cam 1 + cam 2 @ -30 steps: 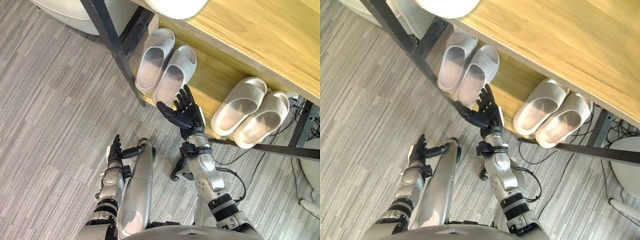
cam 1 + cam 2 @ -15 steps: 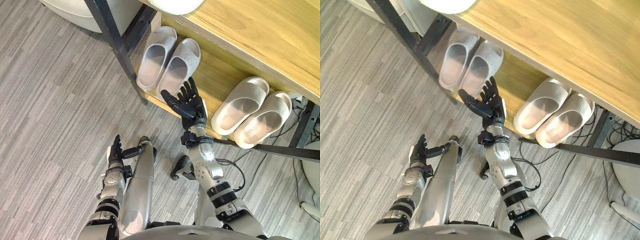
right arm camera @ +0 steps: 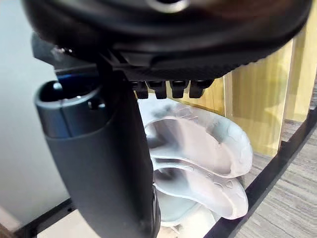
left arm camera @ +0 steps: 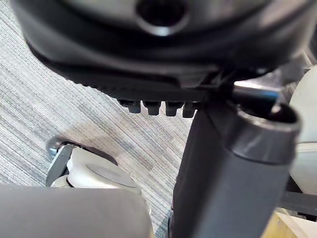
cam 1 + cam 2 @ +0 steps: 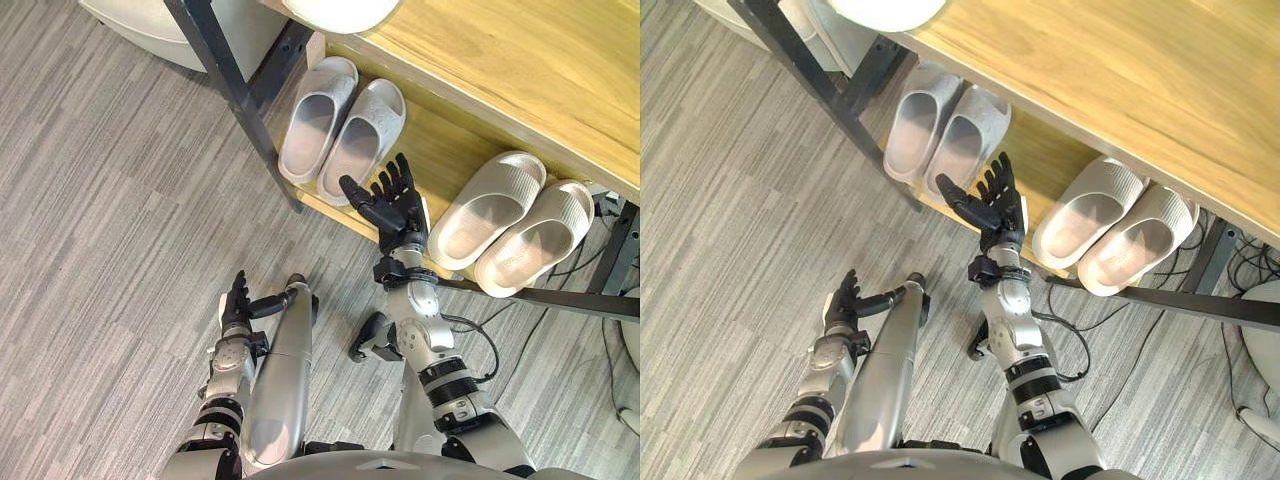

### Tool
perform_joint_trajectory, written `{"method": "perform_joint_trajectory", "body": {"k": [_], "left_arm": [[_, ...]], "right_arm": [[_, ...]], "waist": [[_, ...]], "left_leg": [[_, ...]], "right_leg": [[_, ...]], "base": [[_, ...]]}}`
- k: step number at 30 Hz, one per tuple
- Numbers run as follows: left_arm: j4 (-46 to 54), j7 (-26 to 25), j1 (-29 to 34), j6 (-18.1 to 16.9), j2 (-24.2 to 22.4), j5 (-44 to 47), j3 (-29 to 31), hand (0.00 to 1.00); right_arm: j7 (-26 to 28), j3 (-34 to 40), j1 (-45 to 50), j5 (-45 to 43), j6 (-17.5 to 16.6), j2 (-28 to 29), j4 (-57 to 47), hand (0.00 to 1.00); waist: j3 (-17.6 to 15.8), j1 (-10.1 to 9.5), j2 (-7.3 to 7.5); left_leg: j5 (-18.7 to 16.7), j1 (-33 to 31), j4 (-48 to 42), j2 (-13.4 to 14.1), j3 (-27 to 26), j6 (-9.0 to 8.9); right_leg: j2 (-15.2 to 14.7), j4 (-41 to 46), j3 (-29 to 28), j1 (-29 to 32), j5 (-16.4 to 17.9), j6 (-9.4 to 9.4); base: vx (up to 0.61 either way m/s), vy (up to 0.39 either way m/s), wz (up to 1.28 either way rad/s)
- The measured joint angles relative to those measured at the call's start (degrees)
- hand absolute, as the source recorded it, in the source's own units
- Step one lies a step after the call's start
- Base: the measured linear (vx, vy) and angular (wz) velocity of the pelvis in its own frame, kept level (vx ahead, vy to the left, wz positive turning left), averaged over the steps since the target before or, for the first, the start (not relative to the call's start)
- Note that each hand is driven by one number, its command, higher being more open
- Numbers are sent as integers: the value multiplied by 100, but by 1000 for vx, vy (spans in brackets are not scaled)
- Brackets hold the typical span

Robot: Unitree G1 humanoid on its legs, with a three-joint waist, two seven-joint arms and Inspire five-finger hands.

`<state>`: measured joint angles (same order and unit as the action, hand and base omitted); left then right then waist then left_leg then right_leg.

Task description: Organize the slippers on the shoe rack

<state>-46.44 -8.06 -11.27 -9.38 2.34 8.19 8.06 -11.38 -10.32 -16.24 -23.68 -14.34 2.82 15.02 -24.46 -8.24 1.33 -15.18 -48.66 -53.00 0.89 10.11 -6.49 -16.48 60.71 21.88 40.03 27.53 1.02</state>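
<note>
Right hand spread flat, empty, over front edge of lower shelf, between two pairs. Grey slippers just ahead-left, side by side, toes inward. Beige slippers near on right. Left hand relaxed, empty, low over floor, farther off. Black post hems grey pair's left side. Bare shelf between pairs gives room.

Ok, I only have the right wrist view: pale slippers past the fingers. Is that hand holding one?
Observer: No. The right hand is open, fingers spread, holding nothing, at the front edge of the lower shelf.
Operator: Any other slippers?
Observer: Yes, two pairs on that shelf: a grey pair to the hand's left and a beige pair to its right.
Operator: And the left hand?
Observer: The left hand is low over the grey floor, open and holding nothing.
</note>
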Motion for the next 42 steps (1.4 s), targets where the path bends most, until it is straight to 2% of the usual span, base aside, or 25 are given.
{"method": "perform_joint_trajectory", "body": {"k": [3, 9, 10, 13, 14, 17, 18, 21, 24, 29, 32, 38, 42], "left_arm": [[0, 69, 48, 7, -18, -1, -70, 100], [-217, 177, 239, 105, 99, -267, -336, 100], [-309, 214, 336, 124, 160, -330, -424, 100], [-529, 244, 399, 137, 301, -448, -757, 100], [-691, 256, 415, 142, 355, -474, -975, 100], [-916, 341, 433, 146, 431, -562, -1246, 100], [-1030, 372, 462, 149, 437, -644, -1393, 100], [-1132, 451, 547, 170, 409, -781, -1459, 100], [-1258, 501, 717, 206, 358, -892, -1617, 100], [-1290, 547, 922, 231, 295, -896, -1639, 100], [-1286, 564, 1001, 232, 281, -1006, -1691, 100], [-1152, 609, 1112, 235, 314, -1120, -1907, 100], [-594, 734, 1343, 231, 415, -1117, -2389, 100]], "right_arm": [[1, -61, 549, 391, 33, 4, -527, 100], [53, -311, 1635, 1523, 93, -212, -1395, 100], [136, -378, 1864, 1735, 103, -308, -1504, 100], [250, -390, 2190, 2151, 122, -451, -1536, 100], [352, -415, 2399, 2388, 140, -620, -1503, 100], [525, -431, 2528, 2606, 189, -782, -1265, 100], [641, -428, 2621, 2651, 197, -855, -1090, 100], [791, -410, 2726, 2652, 231, -897, -685, 100], [974, -408, 2922, 2779, 313, -911, -234, 100], [1150, -410, 2994, 2878, 424, -976, 417, 100], [1199, -277, 3003, 3050, 518, -999, 851, 100], [1209, -185, 3066, 3162, 629, -1105, 1224, 100], [1206, -68, 3115, 3165, 661, -1107, 1505, 100]], "waist": [[0, 23, -1], [85, 184, 23], [208, 259, 61], [379, 320, 125], [493, 373, 145], [599, 497, 191], [674, 560, 190], [822, 624, 168], [1070, 690, 53], [1325, 726, -152], [1428, 741, -238], [1497, 782, -212], [1550, 817, -209]], "left_leg": [[-7, 227, 137, 34, -49, 13], [62, 1108, 863, 171, -292, 90], [118, 1344, 1139, 188, -360, 116], [221, 1758, 1605, 214, -490, 143], [321, 2082, 1976, 254, -596, 182], [514, 2588, 2564, 271, -731, 210], [634, 2891, 2937, 272, -822, 234], [808, 3286, 3432, 292, -999, 243], [1059, 3780, 4138, 324, -1260, 258], [1284, 4309, 4747, 327, -1583, 258], [1316, 4457, 4858, 325, -1617, 276], [1524, 4686, 5157, 274, -1608, 340], [1662, 4767, 5393, 259, -1586, 325]], "right_leg": [[40, -187, -8, -222, -55, -20], [223, -1021, -82, -992, -332, -132], [267, -1315, -97, -1191, -436, -179], [342, -1794, -151, -1508, -617, -245], [436, -2245, -178, -1797, -808, -279], [522, -2857, -212, -2213, -1082, -331], [580, -3247, -255, -2464, -1263, -373], [683, -3819, -365, -2790, -1531, -430], [844, -4629, -526, -3184, -1950, -473], [983, -5474, -809, -3633, -2431, -517], [1047, -5820, -891, -3834, -2657, -515], [1110, -6236, -921, -4081, -2948, -497], [1118, -6411, -924, -4127, -3079, -512]], "base": [[43, 58, -7], [83, 48, -14], [114, 45, -13], [135, 55, -21], [156, 92, -26], [128, 78, -22], [104, 62, -25], [91, 53, -26], [94, 33, -39], [22, 26, -33], [-44, 23, -19], [-104, 7, -2], [-97, 2, 0]]}}
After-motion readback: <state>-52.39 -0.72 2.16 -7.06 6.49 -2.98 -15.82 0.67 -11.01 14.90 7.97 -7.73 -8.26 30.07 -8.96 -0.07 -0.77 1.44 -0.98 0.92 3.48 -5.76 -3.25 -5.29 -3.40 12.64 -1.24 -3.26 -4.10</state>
